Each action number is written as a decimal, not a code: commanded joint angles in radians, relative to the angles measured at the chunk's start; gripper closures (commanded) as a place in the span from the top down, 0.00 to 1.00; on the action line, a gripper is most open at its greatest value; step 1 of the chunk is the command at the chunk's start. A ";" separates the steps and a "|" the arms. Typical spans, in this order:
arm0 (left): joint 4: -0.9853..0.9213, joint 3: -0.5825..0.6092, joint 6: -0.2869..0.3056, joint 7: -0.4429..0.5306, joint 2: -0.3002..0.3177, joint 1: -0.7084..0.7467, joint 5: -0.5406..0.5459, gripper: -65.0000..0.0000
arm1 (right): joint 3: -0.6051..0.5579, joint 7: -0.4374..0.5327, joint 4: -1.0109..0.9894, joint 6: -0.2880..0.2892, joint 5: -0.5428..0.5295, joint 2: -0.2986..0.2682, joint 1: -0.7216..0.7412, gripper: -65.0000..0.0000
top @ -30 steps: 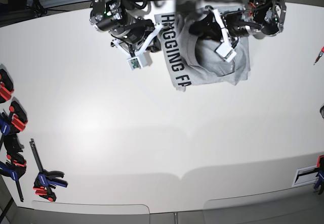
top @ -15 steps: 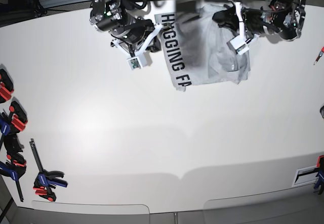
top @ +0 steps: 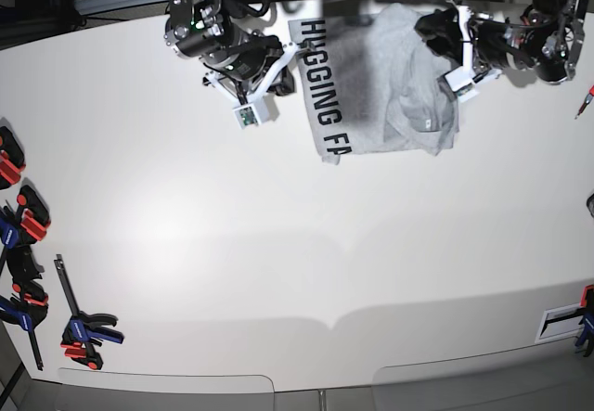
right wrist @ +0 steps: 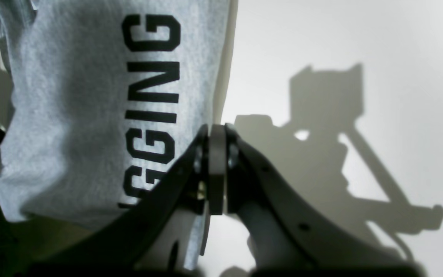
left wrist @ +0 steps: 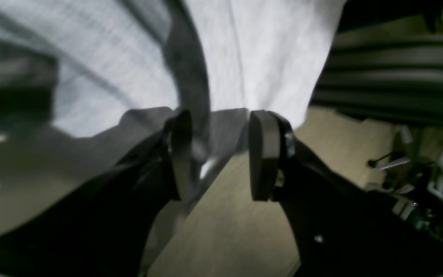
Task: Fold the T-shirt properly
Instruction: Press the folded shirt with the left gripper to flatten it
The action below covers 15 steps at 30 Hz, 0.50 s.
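While it lies partly folded at the far edge of the white table (top: 278, 272), the grey T-shirt (top: 380, 86) is seen in the base view between the two arms. A band with black capital letters, "HUGGING F", runs along the shirt's left side in that view, and plain grey cloth is folded over the rest. Some creases and a small label are visible near the shirt's right edge.

The left gripper (left wrist: 215, 154) is shown by its wrist camera with the two pads clearly apart, so it is released and nothing is held between them. The grey cloth is seen just beyond the pads, and it cannot be told whether they touch it. In the base view this gripper (top: 461, 61) is placed at the right edge of the shirt, near the table's far border.

The right gripper (right wrist: 215, 146) is clenched: its fingers are pressed together with no gap. It is located just beside the shirt's lettered edge, over bare table, and no cloth is seen between the fingers. Its sharp shadow is thrown on the white surface.

Several red, blue and black clamps (top: 83, 332) are laid along the table's left border, well apart from the shirt.
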<state>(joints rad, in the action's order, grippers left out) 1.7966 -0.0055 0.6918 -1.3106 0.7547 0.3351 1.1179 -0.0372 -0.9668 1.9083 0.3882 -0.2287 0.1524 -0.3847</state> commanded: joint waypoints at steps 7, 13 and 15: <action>0.019 -0.106 0.006 0.113 0.004 -0.005 -0.068 0.35 | -0.003 0.016 0.014 0.008 -0.013 0.005 0.005 0.00; 0.016 -0.200 -0.097 0.162 -0.098 -0.005 -0.120 0.33 | -0.003 0.016 0.014 0.008 -0.013 0.005 0.005 0.00; 0.016 -0.200 -0.102 0.160 -0.131 -0.005 -0.132 0.33 | -0.003 0.016 0.014 0.008 -0.013 0.005 0.005 0.00</action>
<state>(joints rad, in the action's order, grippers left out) 1.8004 -0.1967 0.5861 -1.1595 0.6056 0.3359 0.9737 -0.0372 -0.9668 1.9083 0.3882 -0.2279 0.1524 -0.3847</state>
